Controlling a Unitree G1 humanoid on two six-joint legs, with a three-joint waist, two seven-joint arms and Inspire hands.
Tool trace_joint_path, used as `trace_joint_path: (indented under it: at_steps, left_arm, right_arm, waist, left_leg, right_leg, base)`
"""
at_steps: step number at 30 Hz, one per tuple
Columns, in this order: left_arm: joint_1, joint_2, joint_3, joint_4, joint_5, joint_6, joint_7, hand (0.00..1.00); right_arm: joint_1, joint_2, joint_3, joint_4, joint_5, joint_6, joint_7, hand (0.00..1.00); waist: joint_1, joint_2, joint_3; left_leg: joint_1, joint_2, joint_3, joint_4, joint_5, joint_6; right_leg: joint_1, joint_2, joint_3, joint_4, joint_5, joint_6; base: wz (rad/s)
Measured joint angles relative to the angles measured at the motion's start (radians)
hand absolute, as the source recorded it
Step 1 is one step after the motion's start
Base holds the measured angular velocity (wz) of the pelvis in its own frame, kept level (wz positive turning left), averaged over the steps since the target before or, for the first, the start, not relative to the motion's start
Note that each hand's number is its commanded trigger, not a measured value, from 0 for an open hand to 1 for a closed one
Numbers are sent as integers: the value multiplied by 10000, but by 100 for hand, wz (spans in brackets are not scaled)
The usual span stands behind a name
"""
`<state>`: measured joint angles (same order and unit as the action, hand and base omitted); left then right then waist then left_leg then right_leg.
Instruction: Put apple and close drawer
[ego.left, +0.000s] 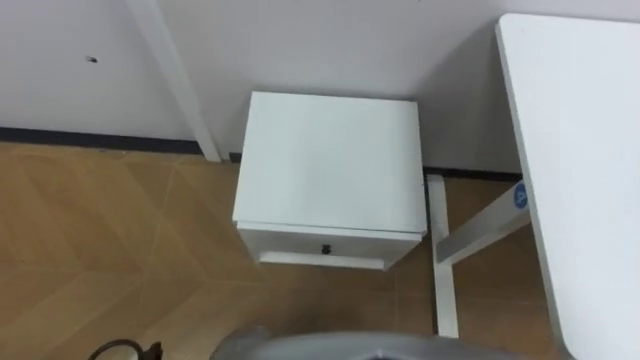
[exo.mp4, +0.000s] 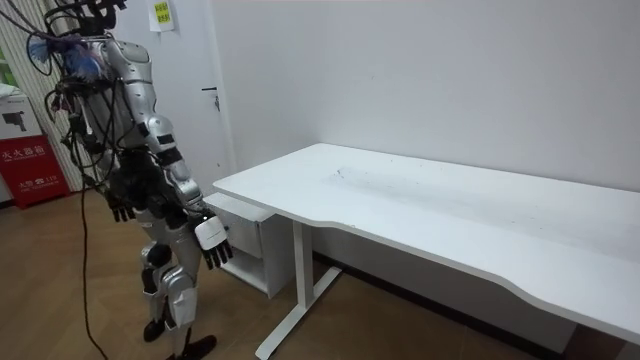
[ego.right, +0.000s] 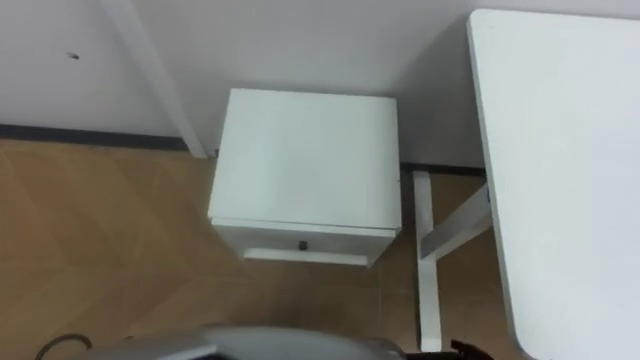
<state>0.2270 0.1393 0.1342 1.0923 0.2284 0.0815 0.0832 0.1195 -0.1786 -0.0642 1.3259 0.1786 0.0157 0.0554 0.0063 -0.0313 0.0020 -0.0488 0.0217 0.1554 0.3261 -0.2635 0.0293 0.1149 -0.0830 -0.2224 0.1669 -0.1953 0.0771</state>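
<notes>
White drawer (ego.left: 300, 242) (small dark knob (ego.left: 325, 248)) looks shut beneath the cabinet top (ego.left: 330, 160).

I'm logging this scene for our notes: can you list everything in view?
Bedside cabinet: one, white, against the wall, left of the desk.
Drawer: one, white, in the cabinet's front.
Knob: one, dark, on the drawer.
Desk: one, white, at the robot's right.
Door: one, white, beyond the robot in the room view.
Red object: one, at the room view's left edge.
Left hand: open, hanging at its side.
Right hand: open, hanging near the cabinet.
</notes>
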Motion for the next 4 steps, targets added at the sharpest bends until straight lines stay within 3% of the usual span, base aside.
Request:
trace_joint_path:
  at_steps: [4]
  left_arm:
    - [26, -2, 237, 323, 1, 24, -115, 0]
  right_arm:
    - [101, -3, -7, 19, 129, 77, 226, 0]
  waist:
    - [7, 8, 7]
  left_leg:
    - [257, -10, 40, -205, 13, -19]
  right_leg:
    - [130, -19, -9, 0, 0, 0]
  base:
    - [-3]
